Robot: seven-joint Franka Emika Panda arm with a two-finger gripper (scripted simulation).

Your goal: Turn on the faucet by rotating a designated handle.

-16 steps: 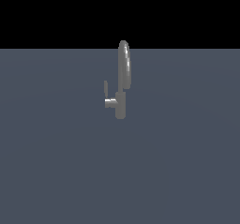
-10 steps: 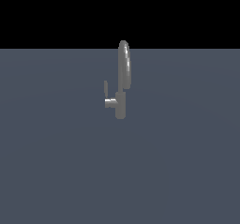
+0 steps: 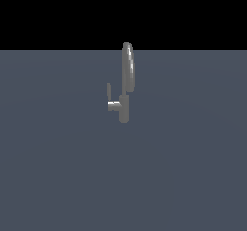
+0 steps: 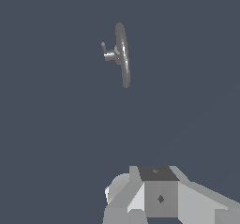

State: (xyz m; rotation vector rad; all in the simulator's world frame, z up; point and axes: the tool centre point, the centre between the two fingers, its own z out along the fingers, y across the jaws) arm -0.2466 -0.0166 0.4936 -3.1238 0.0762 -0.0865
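Note:
The grey metallic faucet stands upright on the flat grey-blue floor, with its tall arched spout above the body. The handle is a thin short lever standing up from a horizontal stub on the exterior view's left side of the body. In the wrist view the faucet shows from above, with the handle beside it. My gripper shows only as grey blocks at the picture's edge, well apart from the faucet. It does not show in the exterior view. Its fingers are not clear enough to read.
The grey-blue floor spreads all around the faucet, under a black background.

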